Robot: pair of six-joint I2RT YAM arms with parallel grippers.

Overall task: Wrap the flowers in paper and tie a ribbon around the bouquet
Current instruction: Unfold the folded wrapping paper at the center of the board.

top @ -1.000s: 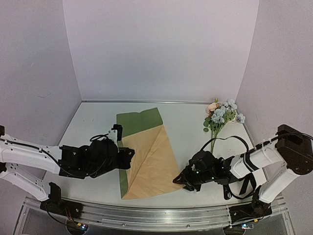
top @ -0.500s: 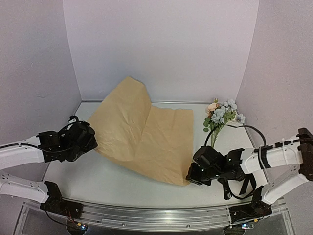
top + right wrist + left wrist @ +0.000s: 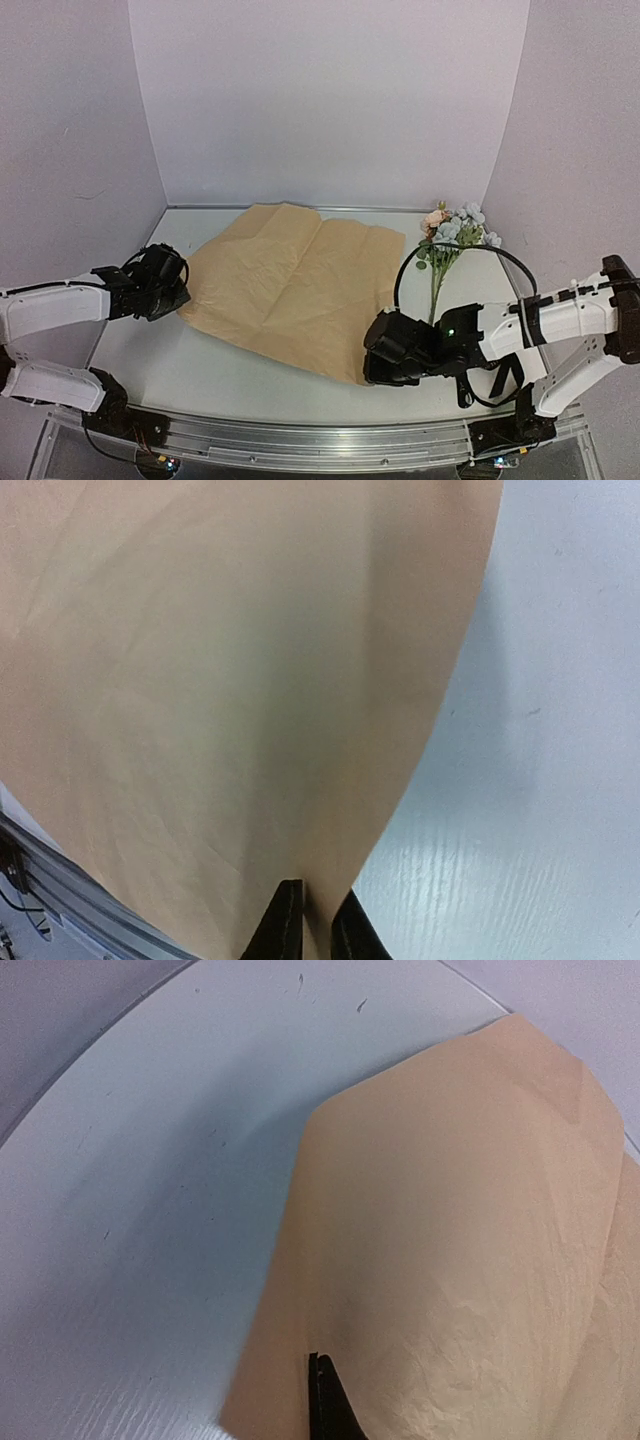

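Paper (image 3: 300, 285) lay tan side up across mid table (image 3: 200, 370). Left end effector (image 3: 180, 298) pinched its left corner, right end effector (image 3: 372, 368) clamped narrow on its near right corner. Flowers (image 3: 452, 232) lay far right, apart.

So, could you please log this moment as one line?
left gripper shut on paper | right gripper shut on paper | paper spread, tan side up | flowers unwrapped

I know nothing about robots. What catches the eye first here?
A big tan paper lies spread across the table, pinched at its left corner by the left gripper and at its near right corner by the right gripper. Pink and pale blue flowers lie at the far right.
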